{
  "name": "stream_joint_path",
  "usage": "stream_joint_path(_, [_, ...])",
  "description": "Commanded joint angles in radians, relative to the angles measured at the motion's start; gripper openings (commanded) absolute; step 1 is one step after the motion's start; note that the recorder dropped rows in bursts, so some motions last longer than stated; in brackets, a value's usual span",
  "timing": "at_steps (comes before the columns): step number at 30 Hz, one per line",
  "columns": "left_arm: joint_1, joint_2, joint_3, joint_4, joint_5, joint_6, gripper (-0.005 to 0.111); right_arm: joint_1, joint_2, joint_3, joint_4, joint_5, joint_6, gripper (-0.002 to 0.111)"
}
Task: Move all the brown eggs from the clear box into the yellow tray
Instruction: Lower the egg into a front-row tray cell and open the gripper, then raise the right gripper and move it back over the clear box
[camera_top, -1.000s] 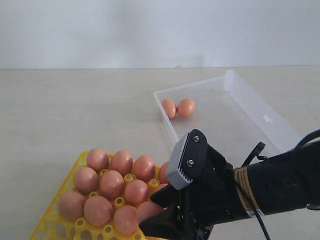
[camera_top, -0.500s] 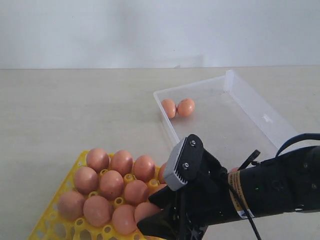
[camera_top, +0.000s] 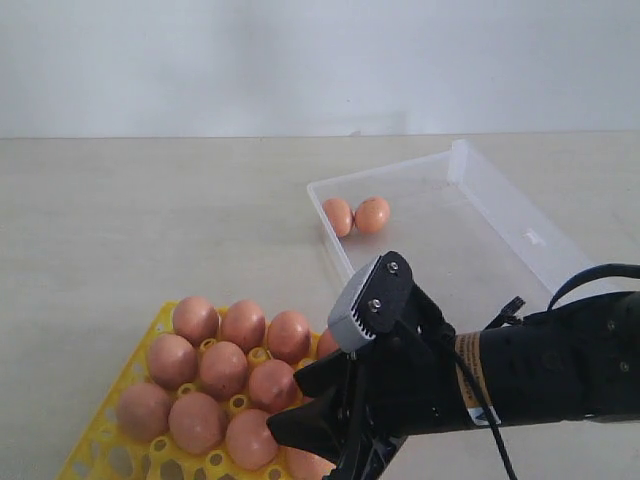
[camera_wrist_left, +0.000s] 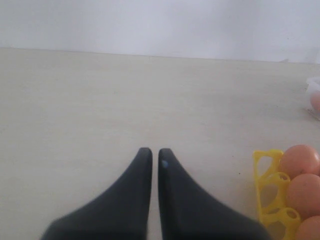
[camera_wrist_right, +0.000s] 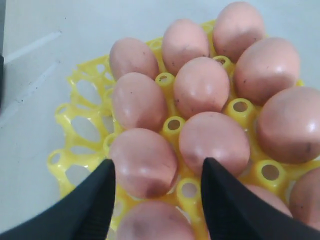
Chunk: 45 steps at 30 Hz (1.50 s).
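The yellow tray (camera_top: 108, 452) at the front left holds several brown eggs (camera_top: 222, 366). My right gripper (camera_top: 288, 405) hovers over its near right corner with its fingers spread. In the right wrist view the right gripper (camera_wrist_right: 156, 164) is open and one egg (camera_wrist_right: 150, 224) lies in the tray (camera_wrist_right: 80, 125) between and below the fingers; I cannot tell if a finger touches it. Two brown eggs (camera_top: 355, 215) lie at the far left end of the clear box (camera_top: 470, 250). My left gripper (camera_wrist_left: 151, 151) is shut and empty over bare table, left of the tray (camera_wrist_left: 265, 165).
The black right arm (camera_top: 540, 375) reaches in from the right, crossing the near end of the clear box. A pale wall rises behind the beige table (camera_top: 150, 220). Some tray cells at the outer edge (camera_wrist_right: 85, 92) hold nothing.
The right gripper's fingers have spread wider and shifted a little. The egg that sat between them now lies lower in the tray. The left gripper and the box eggs are unchanged.
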Motion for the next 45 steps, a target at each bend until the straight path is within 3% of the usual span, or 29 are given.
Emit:
stream_joint_path(1, [-0.001, -0.003, 0.004, 0.000, -0.006, 0.004, 0.004, 0.001, 0.003, -0.003, 0.008, -0.020, -0.011, 0.046])
stream_joint_path(5, [-0.001, -0.003, 0.004, 0.000, -0.006, 0.004, 0.004, 0.001, 0.003, -0.003, 0.047, -0.063, -0.011, 0.046])
stream_joint_path(9, [-0.001, -0.003, 0.004, 0.000, -0.006, 0.004, 0.004, 0.001, 0.003, -0.003, 0.062, -0.218, -0.007, 0.045])
stream_joint_path(11, [-0.001, -0.003, 0.004, 0.000, -0.006, 0.004, 0.004, 0.001, 0.003, -0.005, 0.062, -0.277, 0.007, 0.037])
stream_joint_path(16, [-0.001, -0.003, 0.004, 0.000, -0.006, 0.004, 0.004, 0.001, 0.003, -0.100, -0.056, -0.223, 0.231, -0.001])
stream_joint_path(18, [-0.001, -0.003, 0.004, 0.000, -0.006, 0.004, 0.004, 0.001, 0.003, -0.210, -0.187, -0.167, 0.253, 0.000])
stream_joint_path(20, [-0.001, -0.003, 0.004, 0.000, -0.006, 0.004, 0.004, 0.001, 0.003, -0.343, -0.217, 0.010, 0.294, 0.000])
stream_joint_path(21, [-0.001, -0.003, 0.004, 0.000, -0.006, 0.004, 0.004, 0.001, 0.003, -0.436, -0.217, 0.243, 0.377, 0.000])
stream_joint_path(22, [-0.001, -0.003, 0.004, 0.000, -0.006, 0.004, 0.004, 0.001, 0.003, -0.470, -0.217, 0.355, 0.443, 0.000])
stream_joint_path(23, [-0.001, -0.003, 0.004, 0.000, -0.006, 0.004, 0.004, 0.001, 0.003, -0.538, -0.219, 0.620, 0.528, 0.000])
stream_joint_path(27, [-0.001, -0.003, 0.004, 0.000, -0.006, 0.004, 0.004, 0.001, 0.003, -0.634, -0.176, 1.077, 0.421, 0.000])
stream_joint_path(30, [-0.001, -0.003, 0.004, 0.000, -0.006, 0.004, 0.004, -0.062, 0.039, -0.699, 0.068, 1.139, 0.179, 0.000])
stream_joint_path(34, [-0.001, -0.003, 0.004, 0.000, -0.006, 0.004, 0.004, -0.234, 0.178, -0.898, 0.814, 1.317, -0.470, 0.000])
stream_joint_path(37, [-0.001, -0.003, 0.004, 0.000, -0.006, 0.004, 0.004, -0.334, 0.270, -1.034, 1.230, 1.529, -0.828, 0.000])
stream_joint_path(40, [-0.001, -0.003, 0.004, 0.000, -0.006, 0.004, 0.004, -0.389, 0.330, -1.126, 1.401, 1.640, -0.916, 0.000])
stream_joint_path(45, [-0.001, -0.003, 0.004, 0.000, -0.006, 0.004, 0.004, -0.406, 0.369, -1.186, 1.408, 1.643, -0.964, 0.000])
